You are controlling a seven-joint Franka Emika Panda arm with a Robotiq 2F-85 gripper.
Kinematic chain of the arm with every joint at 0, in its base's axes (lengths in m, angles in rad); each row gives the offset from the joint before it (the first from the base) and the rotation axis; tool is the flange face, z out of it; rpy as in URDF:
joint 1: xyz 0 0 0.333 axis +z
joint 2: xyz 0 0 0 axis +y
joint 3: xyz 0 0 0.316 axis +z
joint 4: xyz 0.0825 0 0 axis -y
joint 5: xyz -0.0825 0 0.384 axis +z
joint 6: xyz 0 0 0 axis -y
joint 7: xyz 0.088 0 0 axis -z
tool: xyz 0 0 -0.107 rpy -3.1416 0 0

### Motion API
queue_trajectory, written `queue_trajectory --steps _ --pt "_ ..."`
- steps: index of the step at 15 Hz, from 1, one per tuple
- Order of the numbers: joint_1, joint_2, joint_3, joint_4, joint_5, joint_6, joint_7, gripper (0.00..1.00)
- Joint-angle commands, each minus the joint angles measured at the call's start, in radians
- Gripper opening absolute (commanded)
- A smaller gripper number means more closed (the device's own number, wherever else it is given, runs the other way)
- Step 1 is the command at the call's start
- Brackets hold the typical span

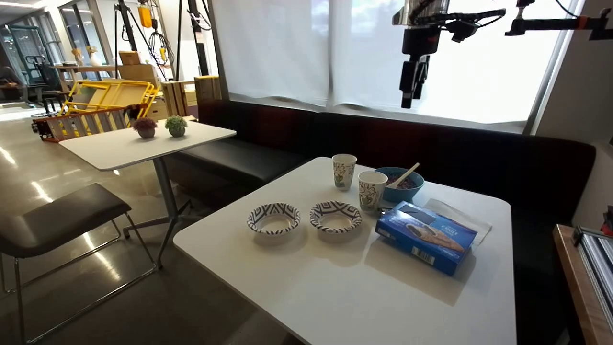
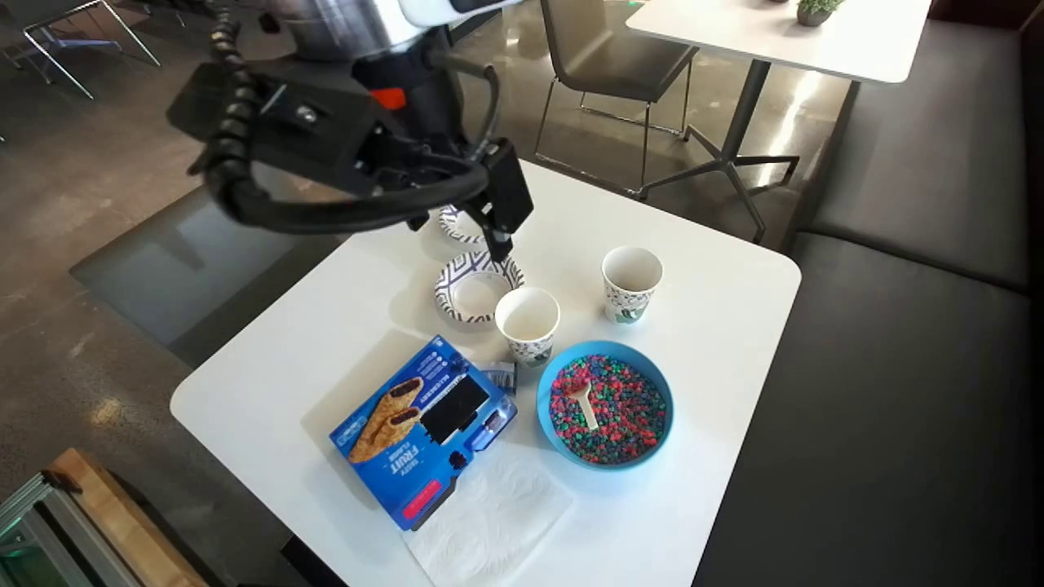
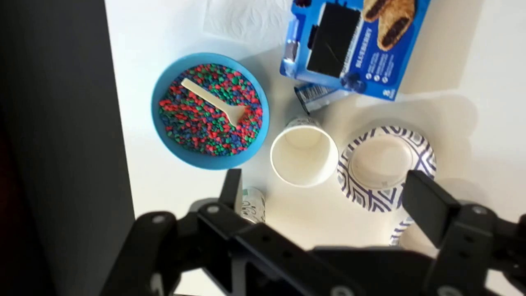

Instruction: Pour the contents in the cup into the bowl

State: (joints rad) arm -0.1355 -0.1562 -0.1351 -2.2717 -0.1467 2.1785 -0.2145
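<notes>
Two white paper cups with dark leafy print stand upright on the white table; neither is plain, so I cannot tell which is meant. One cup [image 1: 371, 190] [image 2: 528, 322] [image 3: 304, 158] stands between the blue bowl and a patterned bowl; its inside looks pale and I cannot make out contents. The other cup [image 1: 344, 171] [image 2: 630, 285] [image 3: 253, 205] stands farther back, partly behind a finger in the wrist view. Two alike white bowls with dark-patterned rims [image 1: 335, 223] [image 1: 274, 224] [image 2: 481, 295] [image 3: 382, 162] look empty. My gripper [image 1: 412, 99] [image 3: 324, 176] is open, empty, high above the table.
A blue bowl [image 2: 548, 408] [image 3: 209, 162] holds colored bits and a pale scoop. A blue snack box [image 1: 426, 235] [image 2: 424, 432] lies beside it on a paper towel [image 2: 497, 522], with a small packet [image 3: 318, 96] near. A dark bench [image 2: 881, 391] borders the table.
</notes>
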Motion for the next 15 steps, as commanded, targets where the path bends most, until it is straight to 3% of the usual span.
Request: queue_trajectory --steps 1,9,15 --pt "0.005 0.189 -0.021 0.171 0.157 0.058 0.014 1.00" --pt "-0.037 0.489 -0.001 0.406 0.300 0.215 0.108 1.00" --pt "-0.026 0.674 -0.011 0.538 0.250 0.260 0.234 1.00"
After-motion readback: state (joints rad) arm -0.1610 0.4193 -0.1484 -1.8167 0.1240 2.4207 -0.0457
